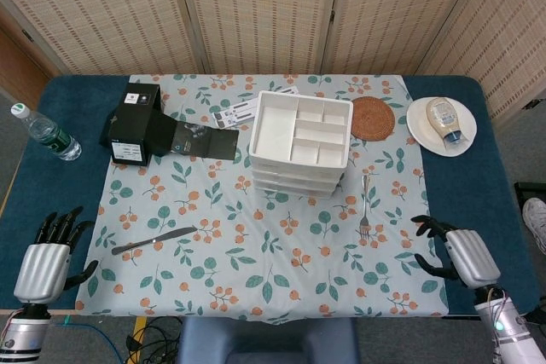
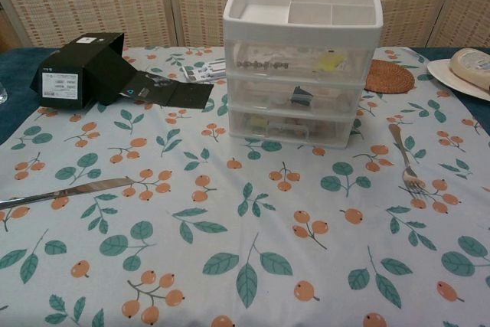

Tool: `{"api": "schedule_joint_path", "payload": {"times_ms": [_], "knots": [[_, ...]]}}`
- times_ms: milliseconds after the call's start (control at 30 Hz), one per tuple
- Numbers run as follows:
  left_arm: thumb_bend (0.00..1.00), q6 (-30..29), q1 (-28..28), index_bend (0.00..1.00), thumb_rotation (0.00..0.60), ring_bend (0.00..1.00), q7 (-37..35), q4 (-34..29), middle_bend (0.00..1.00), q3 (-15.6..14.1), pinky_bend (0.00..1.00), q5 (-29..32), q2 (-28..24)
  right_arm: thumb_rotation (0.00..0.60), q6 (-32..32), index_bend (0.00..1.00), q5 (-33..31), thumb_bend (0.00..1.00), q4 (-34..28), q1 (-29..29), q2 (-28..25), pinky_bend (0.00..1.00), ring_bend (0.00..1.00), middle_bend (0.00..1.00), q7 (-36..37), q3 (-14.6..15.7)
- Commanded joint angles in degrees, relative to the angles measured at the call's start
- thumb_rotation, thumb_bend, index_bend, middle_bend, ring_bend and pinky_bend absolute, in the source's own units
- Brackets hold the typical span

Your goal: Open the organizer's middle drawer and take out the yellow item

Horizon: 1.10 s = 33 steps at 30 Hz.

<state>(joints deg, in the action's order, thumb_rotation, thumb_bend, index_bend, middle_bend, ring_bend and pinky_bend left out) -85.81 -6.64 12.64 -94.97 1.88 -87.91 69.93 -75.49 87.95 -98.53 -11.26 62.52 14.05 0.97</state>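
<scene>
The white three-drawer organizer (image 1: 299, 144) stands at the table's middle back, with all its drawers closed (image 2: 300, 67). Through the clear fronts in the chest view, a yellow item (image 2: 330, 61) shows in the top drawer and a black clip (image 2: 301, 97) in the middle drawer (image 2: 295, 99). My left hand (image 1: 47, 260) hovers off the near left corner, fingers apart and empty. At the cloth's near right edge, my right hand (image 1: 459, 253) is also empty, its fingers loosely spread. Neither hand shows in the chest view.
A black box (image 1: 132, 124) with its flap open lies back left, with a water bottle (image 1: 47, 134) further left. A knife (image 1: 153, 239) lies near left and a fork (image 1: 365, 206) right of the organizer. A woven coaster (image 1: 372, 117) and a plate (image 1: 418, 125) sit back right.
</scene>
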Motion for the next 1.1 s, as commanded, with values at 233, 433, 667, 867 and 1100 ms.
{"api": "schedule_joint_path", "payload": {"times_ms": [233, 433, 667, 867, 1100], "knots": [[0.22, -0.97, 0.86, 0.23, 0.600, 0.13, -1.22, 0.78, 0.11, -0.31, 0.08, -0.01, -0.39, 0.600, 20.09, 0.16, -8.59, 0.42, -7.94, -9.79, 0.01, 0.99, 0.88, 0.70, 13.99, -2.57], [0.22, -1.58, 1.36, 0.23, 0.600, 0.13, -1.89, 1.08, 0.11, -0.37, 0.08, -0.03, -0.82, 0.600, 25.63, 0.06, -12.98, 0.48, -7.38, -13.43, 3.95, 1.00, 0.93, 0.75, 16.47, -5.08], [0.22, -1.73, 1.47, 0.23, 0.600, 0.13, -2.48, 1.31, 0.11, -0.36, 0.08, -0.27, -0.97, 0.600, 28.71, 0.00, -16.82, 0.52, -5.60, -16.42, 9.14, 1.00, 0.95, 0.76, 18.40, -8.16], [0.22, -1.92, 1.62, 0.23, 0.600, 0.13, -2.79, 1.58, 0.11, -0.31, 0.08, -0.34, -1.15, 0.600, 29.06, 0.00, -18.29, 0.53, -4.64, -18.01, 12.87, 1.00, 0.95, 0.76, 19.34, -10.49], [0.22, -1.77, 1.64, 0.23, 0.600, 0.13, -3.19, 1.86, 0.11, -0.27, 0.08, -0.29, -1.23, 0.600, 28.01, 0.00, -20.14, 0.53, -3.49, -19.26, 16.47, 1.00, 0.95, 0.76, 19.87, -13.25]]}}
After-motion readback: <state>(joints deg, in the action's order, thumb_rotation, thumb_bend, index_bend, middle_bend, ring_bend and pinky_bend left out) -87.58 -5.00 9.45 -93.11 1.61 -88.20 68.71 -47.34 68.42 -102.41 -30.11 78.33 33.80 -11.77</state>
